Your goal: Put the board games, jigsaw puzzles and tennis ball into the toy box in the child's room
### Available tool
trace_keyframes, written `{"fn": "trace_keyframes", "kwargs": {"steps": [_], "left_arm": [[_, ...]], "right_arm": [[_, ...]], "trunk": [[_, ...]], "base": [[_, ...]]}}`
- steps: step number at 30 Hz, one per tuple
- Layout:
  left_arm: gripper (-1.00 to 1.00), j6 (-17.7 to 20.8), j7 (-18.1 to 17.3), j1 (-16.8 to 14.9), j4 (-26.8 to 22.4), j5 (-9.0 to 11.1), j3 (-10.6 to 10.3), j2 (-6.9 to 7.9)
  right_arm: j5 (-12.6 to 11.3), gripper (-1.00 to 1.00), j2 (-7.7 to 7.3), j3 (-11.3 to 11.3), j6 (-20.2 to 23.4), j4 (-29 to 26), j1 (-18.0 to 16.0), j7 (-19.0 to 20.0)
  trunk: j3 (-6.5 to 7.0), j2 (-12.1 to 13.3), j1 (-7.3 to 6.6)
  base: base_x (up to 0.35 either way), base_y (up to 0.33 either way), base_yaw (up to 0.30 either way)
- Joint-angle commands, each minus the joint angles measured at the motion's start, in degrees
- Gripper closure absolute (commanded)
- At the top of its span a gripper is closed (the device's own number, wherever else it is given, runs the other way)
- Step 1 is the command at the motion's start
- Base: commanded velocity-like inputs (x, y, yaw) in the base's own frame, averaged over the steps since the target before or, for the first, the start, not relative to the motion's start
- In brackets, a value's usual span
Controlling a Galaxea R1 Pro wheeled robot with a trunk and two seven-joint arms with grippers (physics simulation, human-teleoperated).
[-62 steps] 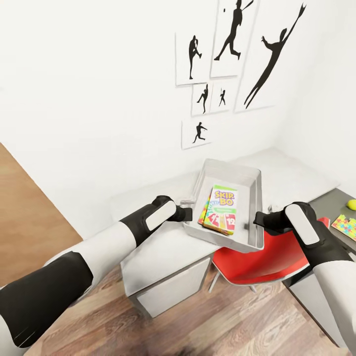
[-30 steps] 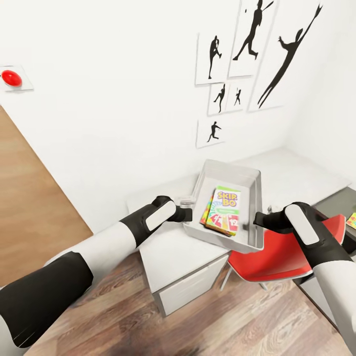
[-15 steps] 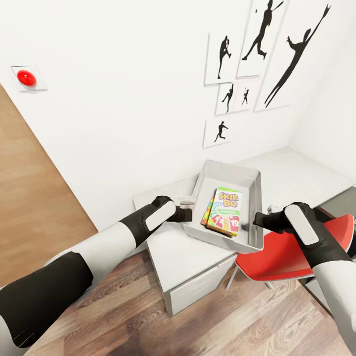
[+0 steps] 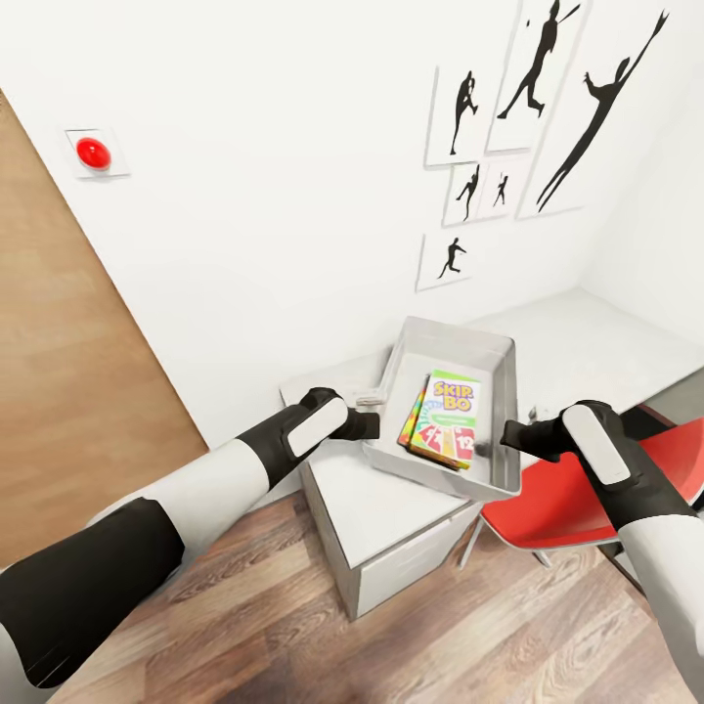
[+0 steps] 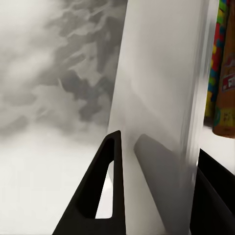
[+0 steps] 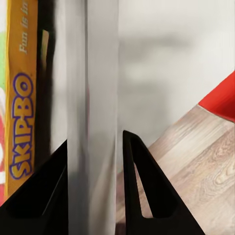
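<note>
The pale grey toy box (image 4: 452,344) hangs between my two arms, over the end of the table (image 4: 376,504). My left gripper (image 4: 373,423) is shut on its near-left wall and my right gripper (image 4: 507,436) on its right wall. Inside lies the white, green and red "SKIP BO" board game (image 4: 448,418) on top of a multicoloured one (image 4: 409,418). The left wrist view has the box wall (image 5: 161,107) clamped in the left gripper (image 5: 157,143). In the right wrist view the wall (image 6: 93,88) sits in the right gripper (image 6: 94,139), with the SKIP BO box (image 6: 19,127) behind it.
A red chair (image 4: 577,489) stands under the box's right side, by the white drawers (image 4: 420,562). A wooden door (image 4: 68,391) is at the left, with a red wall button (image 4: 93,152) beside it. Silhouette pictures (image 4: 548,108) hang on the wall. Wood floor lies below.
The whole view has swung left: desk, chair and pictures slid right, and the red button came in. Both grippers keep the same hold on the toy box.
</note>
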Motion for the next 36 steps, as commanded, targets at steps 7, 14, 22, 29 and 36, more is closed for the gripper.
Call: {"fn": "trace_keyframes", "kwargs": {"steps": [7,14,22,29,36], "left_arm": [[1.0,0.0,0.2,-0.1,0.0,0.2,0.4,-0.03],[1.0,0.3,0.2,-0.1,0.0,0.2,0.4,-0.03],[1.0,0.4,0.2,-0.1,0.0,0.2,0.4,-0.03],[1.0,0.4,0.2,-0.1,0.0,0.2,0.4,-0.03],[1.0,0.4,0.2,-0.1,0.0,0.2,0.4,-0.03]], "right_arm": [[-1.2,1.0,2.43,2.3,0.1,-1.0,-0.2,-0.5],[-1.3,1.0,2.43,2.5,0.1,-0.9,-0.2,-0.5],[-1.3,1.0,2.63,2.5,0.1,-0.8,-0.2,-0.5],[-1.3,1.0,2.77,2.5,0.1,-0.8,-0.2,-0.5],[-1.3,1.0,2.78,3.2,0.1,-0.8,-0.2,-0.5]], "trunk": [[-0.11,-0.1,0.03],[-0.21,-0.1,0.03],[-0.86,-0.1,0.03],[-1.48,-0.1,0.03],[-1.57,-0.1,0.03]], "base": [[0.0,0.102,0.0],[0.0,0.012,0.0],[0.0,0.001,0.0],[0.0,0.0,0.0],[0.0,0.0,0.0]]}}
